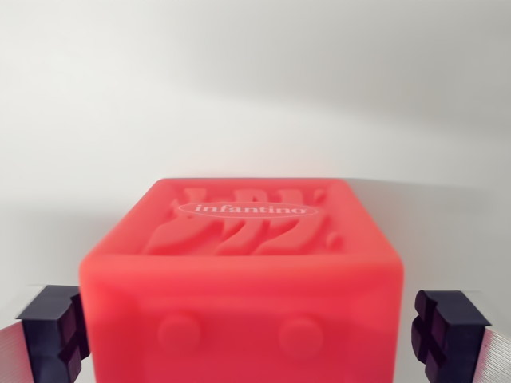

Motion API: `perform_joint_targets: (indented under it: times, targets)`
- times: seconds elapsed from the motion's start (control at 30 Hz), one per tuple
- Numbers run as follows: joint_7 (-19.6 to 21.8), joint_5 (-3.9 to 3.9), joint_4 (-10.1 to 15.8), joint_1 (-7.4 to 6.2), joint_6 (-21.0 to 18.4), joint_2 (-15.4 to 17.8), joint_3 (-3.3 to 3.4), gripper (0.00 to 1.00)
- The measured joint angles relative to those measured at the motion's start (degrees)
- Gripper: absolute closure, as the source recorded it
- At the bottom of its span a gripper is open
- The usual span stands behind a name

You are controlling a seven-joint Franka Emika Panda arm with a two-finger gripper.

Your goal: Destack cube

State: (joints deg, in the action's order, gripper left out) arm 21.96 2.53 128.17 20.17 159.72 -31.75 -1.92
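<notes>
Wrist view: the red cube (243, 279), embossed "infantino" on its upper face, fills the lower centre of the frame and sits between the two dark fingers (54, 331). One pad appears at the wrist view's left edge, the other at the right edge. The fingers stand wide; the right pad shows a clear gap to the cube, the left pad lies just beside it, contact uncertain. Whatever supports the cube is hidden beneath it. A pale desk (255, 96) extends behind.

Step in hand, by judgement: backing away from the released cube. Next move requires withdrawing with the fingers open, leaving the cube where it stands
</notes>
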Motion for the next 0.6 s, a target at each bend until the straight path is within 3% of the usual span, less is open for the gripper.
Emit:
perform_joint_targets:
  times: [0.6]
  targets:
    - [-0.09, -0.22, 1.60, 0.15, -4.65, 6.41, -0.28, 0.00]
